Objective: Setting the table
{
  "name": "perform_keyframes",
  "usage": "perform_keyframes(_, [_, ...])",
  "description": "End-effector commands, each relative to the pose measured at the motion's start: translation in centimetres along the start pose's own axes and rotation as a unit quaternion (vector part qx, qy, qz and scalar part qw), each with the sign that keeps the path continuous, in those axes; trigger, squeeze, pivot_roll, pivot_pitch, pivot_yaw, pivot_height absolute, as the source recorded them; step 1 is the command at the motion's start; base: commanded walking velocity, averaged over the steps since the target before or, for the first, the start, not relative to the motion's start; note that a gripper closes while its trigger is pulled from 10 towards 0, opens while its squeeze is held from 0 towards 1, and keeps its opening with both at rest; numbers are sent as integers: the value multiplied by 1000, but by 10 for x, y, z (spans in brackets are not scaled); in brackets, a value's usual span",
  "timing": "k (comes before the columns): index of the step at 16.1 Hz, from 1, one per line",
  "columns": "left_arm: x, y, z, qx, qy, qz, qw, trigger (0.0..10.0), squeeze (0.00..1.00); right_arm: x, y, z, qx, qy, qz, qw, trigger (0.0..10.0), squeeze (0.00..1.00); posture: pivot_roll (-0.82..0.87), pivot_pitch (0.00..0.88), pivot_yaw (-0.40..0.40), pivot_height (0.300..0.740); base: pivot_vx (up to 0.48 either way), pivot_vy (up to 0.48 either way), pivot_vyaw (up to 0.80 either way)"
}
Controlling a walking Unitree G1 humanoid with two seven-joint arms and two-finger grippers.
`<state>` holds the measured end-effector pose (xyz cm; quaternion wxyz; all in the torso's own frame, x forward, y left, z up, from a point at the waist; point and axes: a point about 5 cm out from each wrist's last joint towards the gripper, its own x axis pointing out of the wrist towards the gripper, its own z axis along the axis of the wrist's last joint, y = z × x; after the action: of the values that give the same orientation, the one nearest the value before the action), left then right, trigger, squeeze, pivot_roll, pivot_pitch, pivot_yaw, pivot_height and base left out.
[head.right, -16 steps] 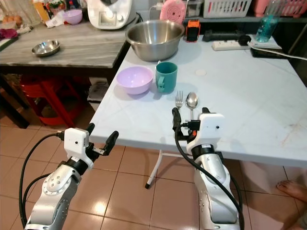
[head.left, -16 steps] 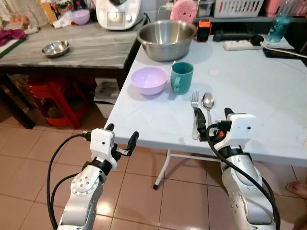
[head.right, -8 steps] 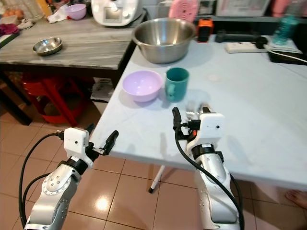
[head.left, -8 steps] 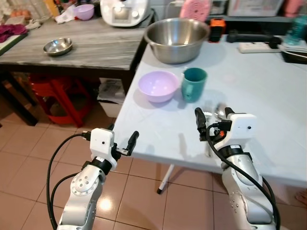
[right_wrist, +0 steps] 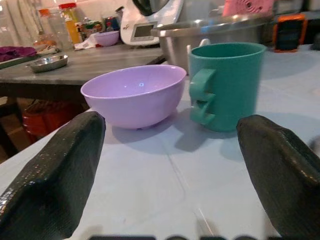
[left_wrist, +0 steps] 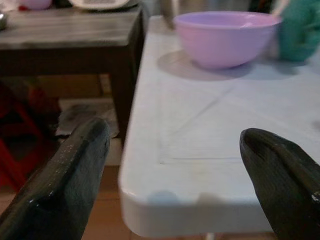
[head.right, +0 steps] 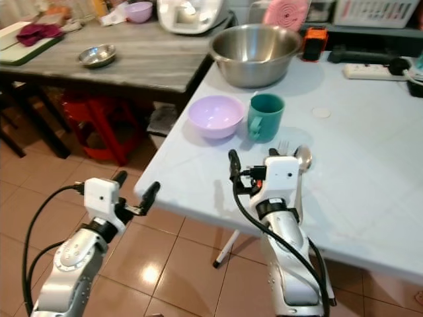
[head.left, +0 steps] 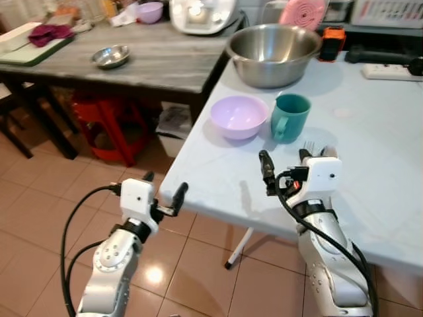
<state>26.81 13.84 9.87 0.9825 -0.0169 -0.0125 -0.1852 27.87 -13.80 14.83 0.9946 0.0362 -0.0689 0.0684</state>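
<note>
The lilac bowl (head.right: 215, 115) sits on the pale table (head.right: 370, 152) near its corner, and everything hangs off that bowl: the teal mug (head.right: 266, 117) stands just beside it, handle turned towards the robot, and the big steel mixing bowl (head.right: 255, 53) is behind the pair, further from the robot. The right gripper (head.right: 252, 164) hovers over the table on the robot's side of the bowl, fingers spread wide, gripping nothing and touching nothing; through the wrist camera the bowl and mug (right_wrist: 225, 85) sit framed between the two black fingers (right_wrist: 52, 170). A fork (head.left: 308, 146) and spoon (head.right: 302, 158) lie just past the mug from the bowl, partly hidden behind that gripper's white housing. The left gripper (head.left: 162, 192) hangs off the table's corner, a little above table height and well short of the bowl, its fingers wide apart too, empty, with the bowl (left_wrist: 225, 37) showing beyond the table edge.
</note>
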Motion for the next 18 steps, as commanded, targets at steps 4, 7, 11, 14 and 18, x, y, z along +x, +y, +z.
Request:
perform_keyframes(4, [-1,1,2,5,1,-13,1000,10000,0,6,2,0,-6,3,4,1000,10000,0,-143,95,90,740,0,0,0])
perform_keyframes(7, [-2,-3,4,16,0,-51,999,10000,0,22,3,6,-25,2,16,1000,10000,0,-140,100,91,740,0,0,0])
perform_keyframes(11, [-4,-5,5,16,1,-68,998,10000,0,60,7,20,-89,12,25,996,10000,0,-134,114,91,740,0,0,0])
perform_keyframes(14, [-7,-7,5,9,2,-77,997,10000,0,78,25,29,-123,12,84,989,10000,0,-121,125,79,740,0,0,0])
perform_keyframes(18, [-7,-7,6,5,-3,-72,997,10000,0,92,44,39,-211,-19,134,968,10000,0,-115,133,73,740,0,0,0])
